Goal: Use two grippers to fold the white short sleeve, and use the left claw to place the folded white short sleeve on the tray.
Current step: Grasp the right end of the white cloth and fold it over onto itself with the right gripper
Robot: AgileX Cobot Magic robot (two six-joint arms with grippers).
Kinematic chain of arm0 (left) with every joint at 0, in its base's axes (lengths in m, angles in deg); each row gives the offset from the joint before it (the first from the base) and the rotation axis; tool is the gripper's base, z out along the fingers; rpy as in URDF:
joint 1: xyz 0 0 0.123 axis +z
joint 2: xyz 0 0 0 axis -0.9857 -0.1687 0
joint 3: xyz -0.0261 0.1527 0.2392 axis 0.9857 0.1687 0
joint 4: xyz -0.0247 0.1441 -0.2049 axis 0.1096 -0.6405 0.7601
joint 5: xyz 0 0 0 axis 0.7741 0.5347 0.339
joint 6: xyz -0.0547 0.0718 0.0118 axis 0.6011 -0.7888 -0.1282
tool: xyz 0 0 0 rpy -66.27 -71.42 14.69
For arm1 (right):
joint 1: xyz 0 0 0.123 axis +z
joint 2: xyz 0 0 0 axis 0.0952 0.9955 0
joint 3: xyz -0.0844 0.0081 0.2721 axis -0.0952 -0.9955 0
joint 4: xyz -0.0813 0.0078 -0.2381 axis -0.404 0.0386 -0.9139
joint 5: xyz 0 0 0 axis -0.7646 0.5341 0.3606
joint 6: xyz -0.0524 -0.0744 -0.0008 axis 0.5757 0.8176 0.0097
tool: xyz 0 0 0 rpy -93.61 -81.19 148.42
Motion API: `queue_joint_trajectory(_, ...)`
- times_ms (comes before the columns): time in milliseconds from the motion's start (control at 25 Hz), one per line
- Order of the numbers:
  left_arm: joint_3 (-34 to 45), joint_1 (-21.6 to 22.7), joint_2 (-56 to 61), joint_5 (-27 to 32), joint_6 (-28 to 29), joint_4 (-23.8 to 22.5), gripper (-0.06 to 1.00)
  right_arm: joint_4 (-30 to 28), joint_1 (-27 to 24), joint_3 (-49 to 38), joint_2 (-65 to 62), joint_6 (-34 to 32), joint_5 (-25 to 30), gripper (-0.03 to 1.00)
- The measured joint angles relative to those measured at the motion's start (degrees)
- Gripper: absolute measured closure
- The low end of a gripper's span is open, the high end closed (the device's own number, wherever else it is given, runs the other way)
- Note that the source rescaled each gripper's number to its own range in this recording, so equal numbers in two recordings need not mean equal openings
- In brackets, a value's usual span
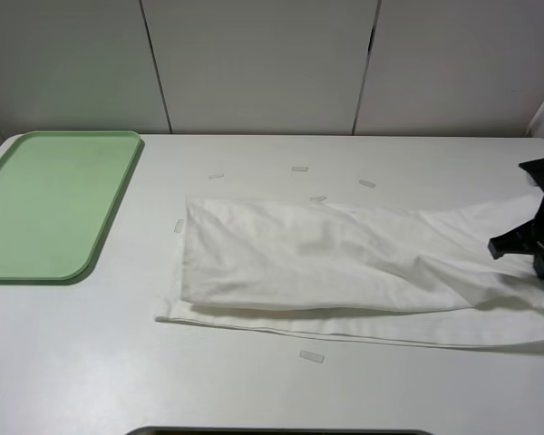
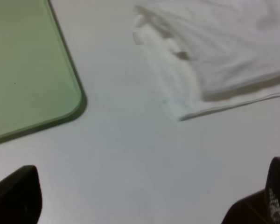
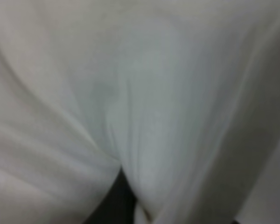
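Folding step: pinching the white short sleeve (image 1: 326, 263) at worktop's (image 1: 254, 390) right edge with right gripper (image 1: 528, 246), holding left gripper (image 2: 144, 200) wide apart. Next, likely: carry this end leftward evenly.

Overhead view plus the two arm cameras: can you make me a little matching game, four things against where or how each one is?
1 tray
2 white short sleeve
3 left tool
4 right tool

A open above bare table
B folded into a long band
C pale green, on the table's left side
D at the table's right edge

Pairs: 1-C, 2-B, 3-A, 4-D
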Motion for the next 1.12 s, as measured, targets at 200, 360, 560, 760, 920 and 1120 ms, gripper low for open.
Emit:
queue_joint_trajectory(200, 0.00, 0.00, 0.00, 0.00, 0.00, -0.80, -0.01, -13.56, 1.47, 0.90, -3.15, -12.51, 5.05, 0.82)
queue_joint_trajectory(360, 0.00, 0.00, 0.00, 0.00, 0.00, -0.87, -0.01, -15.12, 5.89, 0.90, -4.16, -14.76, 6.75, 0.82)
queue_joint_trajectory(560, 0.00, 0.00, 0.00, 0.00, 0.00, -1.03, -0.01, -14.27, 13.20, 3.32, -4.60, -14.84, 11.67, 0.82)
queue_joint_trajectory(760, 0.00, 0.00, 0.00, 0.00, 0.00, -1.03, -0.01, -11.78, 19.72, 7.39, -4.60, -15.35, 15.28, 0.82)
queue_joint_trajectory(920, 0.00, 0.00, 0.00, 0.00, 0.00, -1.51, -0.01, -8.08, 25.09, 8.94, -4.79, -15.65, 14.16, 0.82)
queue_joint_trajectory(1120, 0.00, 0.00, 0.00, 0.00, 0.00, -2.33, -0.01, -4.39, 29.74, 8.94, -4.68, -15.90, 12.10, 0.82)
